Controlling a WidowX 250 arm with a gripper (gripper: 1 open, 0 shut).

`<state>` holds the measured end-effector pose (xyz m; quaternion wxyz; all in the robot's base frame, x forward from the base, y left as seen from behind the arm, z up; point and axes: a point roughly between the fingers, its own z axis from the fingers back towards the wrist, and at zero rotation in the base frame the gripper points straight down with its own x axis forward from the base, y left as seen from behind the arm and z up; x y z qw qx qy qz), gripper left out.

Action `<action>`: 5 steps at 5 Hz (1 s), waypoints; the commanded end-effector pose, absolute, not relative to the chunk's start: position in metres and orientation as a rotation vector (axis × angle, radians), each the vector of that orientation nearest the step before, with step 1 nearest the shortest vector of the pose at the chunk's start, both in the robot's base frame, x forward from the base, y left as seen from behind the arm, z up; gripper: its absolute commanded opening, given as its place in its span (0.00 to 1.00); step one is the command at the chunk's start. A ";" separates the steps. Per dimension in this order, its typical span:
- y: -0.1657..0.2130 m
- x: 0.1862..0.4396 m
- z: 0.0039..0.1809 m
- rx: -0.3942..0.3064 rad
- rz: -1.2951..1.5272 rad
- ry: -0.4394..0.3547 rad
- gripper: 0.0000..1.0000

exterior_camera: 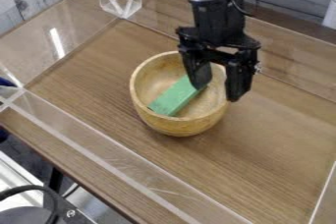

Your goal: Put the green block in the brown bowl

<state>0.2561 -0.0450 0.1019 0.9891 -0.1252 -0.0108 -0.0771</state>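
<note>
Grainy wood bowl (164,110), matte green block (175,97), wood tabletop (262,149).

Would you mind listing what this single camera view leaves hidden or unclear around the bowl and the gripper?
- Right part of the brown bowl: its rim and inner wall are hidden behind the gripper, whose jaws stand open.
- Upper end of the green block: covered by one finger, so contact between them cannot be judged.
- Arm above the gripper: cut off by the top edge.
- Bowl's outer wall on the far side: hidden by the bowl itself.
</note>
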 end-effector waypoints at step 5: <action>-0.039 0.243 0.146 -0.282 -0.118 -0.201 1.00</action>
